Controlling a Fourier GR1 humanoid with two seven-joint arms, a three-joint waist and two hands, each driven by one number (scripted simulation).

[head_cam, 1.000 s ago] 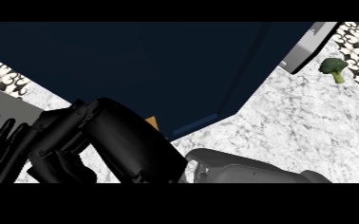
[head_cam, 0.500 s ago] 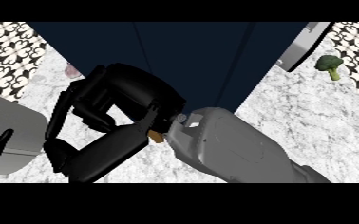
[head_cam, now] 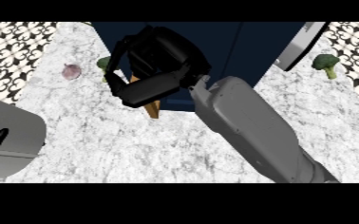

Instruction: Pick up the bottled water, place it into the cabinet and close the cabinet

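Observation:
My right hand (head_cam: pixel 160 57) lies against the front of the dark blue cabinet (head_cam: pixel 238 52), near its lower left corner. Its fingers (head_cam: pixel 118 71) curl out to the left and its thumb (head_cam: pixel 151 90) stretches out to the left, with nothing held. The grey right forearm (head_cam: pixel 245 123) runs up from the lower right. The bottled water shows nowhere in the head view. A pale grey cabinet door (head_cam: pixel 301 47) stands out at the upper right. Only my left forearm (head_cam: pixel 15 142) shows, at the left edge.
On the marble counter (head_cam: pixel 105 142), an orange-brown thing (head_cam: pixel 154 109) pokes out below my right hand. A green vegetable (head_cam: pixel 104 64) and a pinkish bulb (head_cam: pixel 70 71) lie to the left. A broccoli (head_cam: pixel 325 62) sits at the far right.
My right hand has risen and moved right along the cabinet front. More counter now shows below it, and the bulb and green vegetable have come into sight at the left.

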